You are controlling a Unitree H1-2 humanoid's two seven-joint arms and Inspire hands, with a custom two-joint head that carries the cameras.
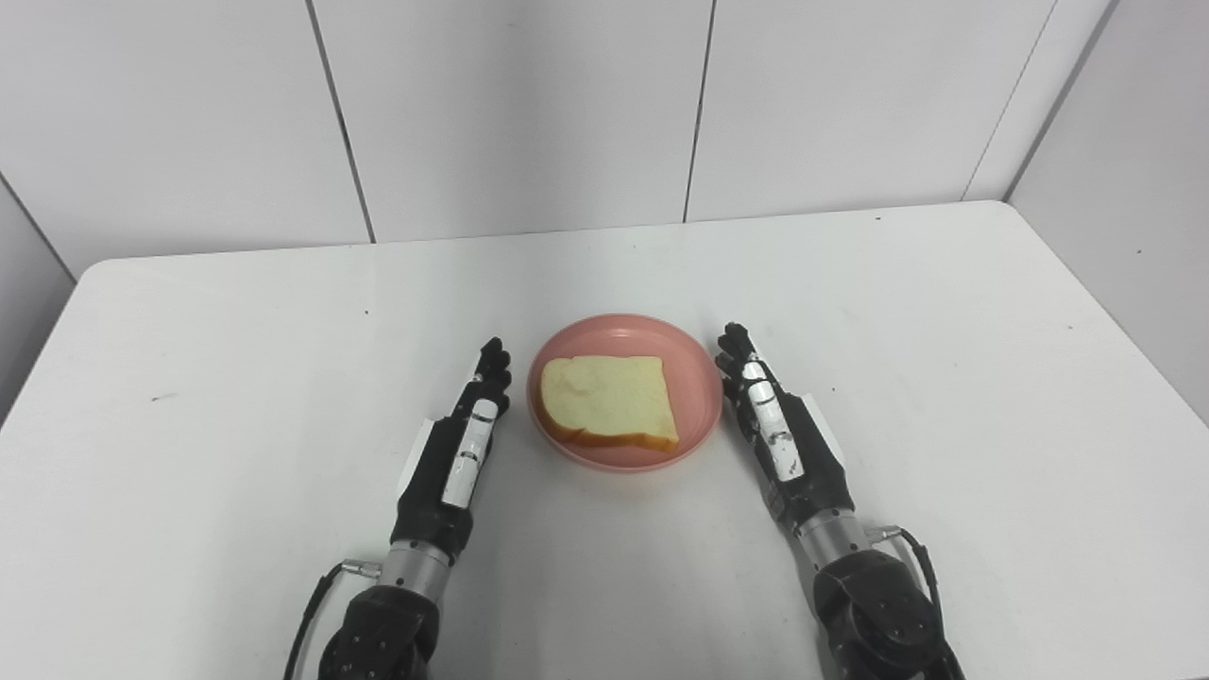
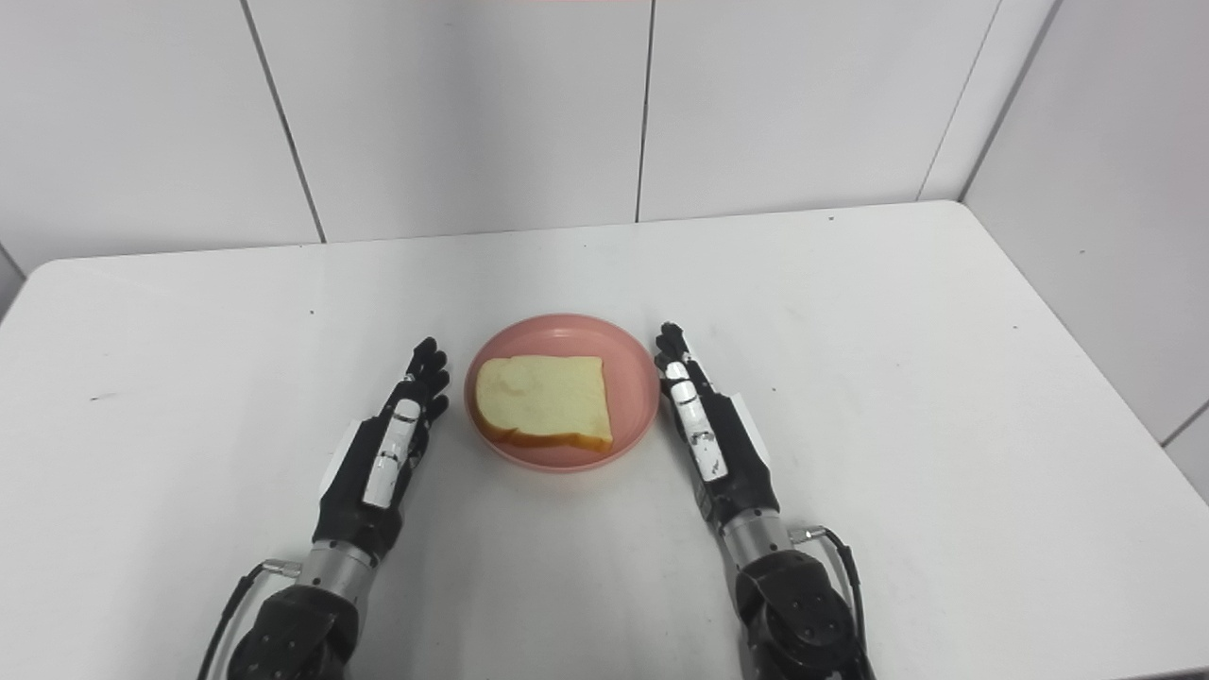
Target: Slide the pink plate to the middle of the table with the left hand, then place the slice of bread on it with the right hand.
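Note:
A round pink plate sits near the middle of the white table. A slice of bread lies flat on it, crust edge toward me. My left hand rests just left of the plate with its fingers straight and nothing in them, a small gap from the rim. On the other side my right hand lies open, its fingertips close beside the plate's right rim; I cannot tell if they touch it. Neither hand holds anything.
The white table has a straight far edge with rounded corners against white wall panels. A few small dark specks mark its surface on the left. The table's right edge runs close to the side wall.

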